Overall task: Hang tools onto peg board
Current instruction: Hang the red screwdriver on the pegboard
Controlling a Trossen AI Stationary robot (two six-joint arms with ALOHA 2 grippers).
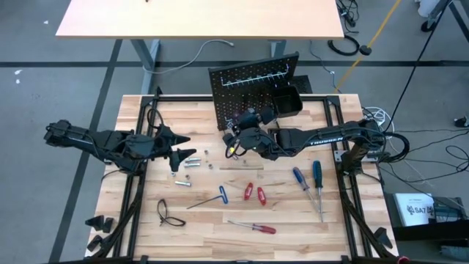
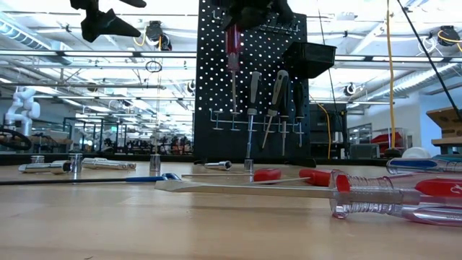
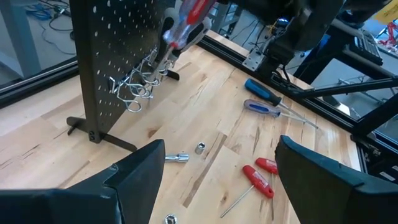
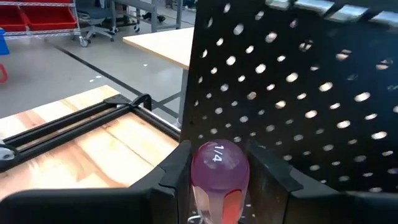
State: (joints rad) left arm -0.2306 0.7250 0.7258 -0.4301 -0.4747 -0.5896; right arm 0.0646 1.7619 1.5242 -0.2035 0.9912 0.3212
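A tan desk [image 1: 198, 18] stands beyond the workbench, and cables [image 1: 432, 158] trail across the grey floor [image 1: 44, 95].

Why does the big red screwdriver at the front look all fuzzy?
Low view: the red-handled screwdriver lies closest to the camera, so it is out of focus, while the peg board behind is sharp. Right wrist view: the handle marked 1/4 is soft too.

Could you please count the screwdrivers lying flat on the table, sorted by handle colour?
Red-handled screwdrivers: 3
Blue-handled screwdrivers: 2
Total: 5
Not counted: the held screwdriver, which is gripped by the right gripper.
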